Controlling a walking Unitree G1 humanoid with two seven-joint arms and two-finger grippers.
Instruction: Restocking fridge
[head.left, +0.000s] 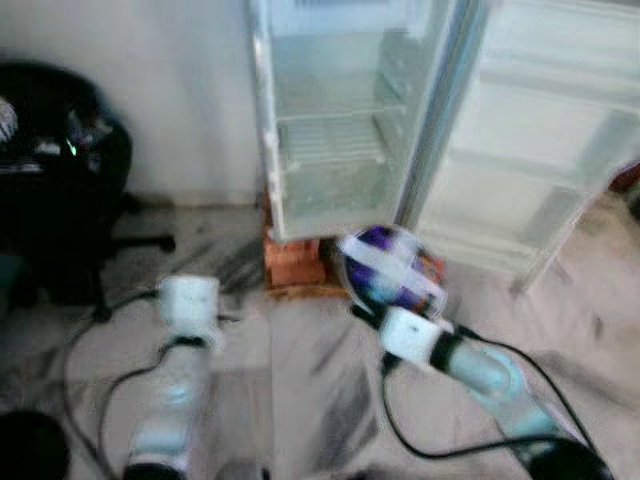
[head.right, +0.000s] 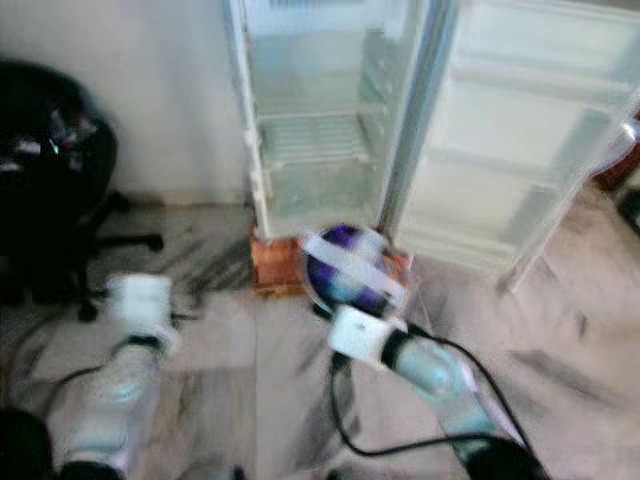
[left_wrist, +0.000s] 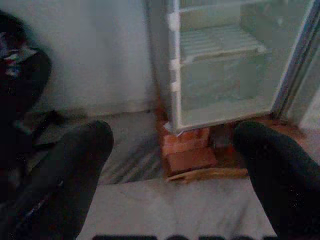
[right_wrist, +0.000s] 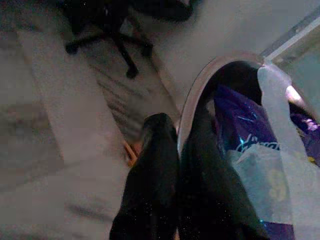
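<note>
Fridge open, shelves bare | right gripper jaws clamped on the rim of a bowl holding purple packets, near the fridge | left gripper jaws wide, empty | stocking not yet begun

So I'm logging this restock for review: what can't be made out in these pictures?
- Round metal-rimmed bowl held by the right hand: motion blur hides the label on its purple packets.
- White open fridge: top cut off by the head views' edge.
- Black office chair: items on it blurred, dark.
- Left hand: open, empty.
</note>
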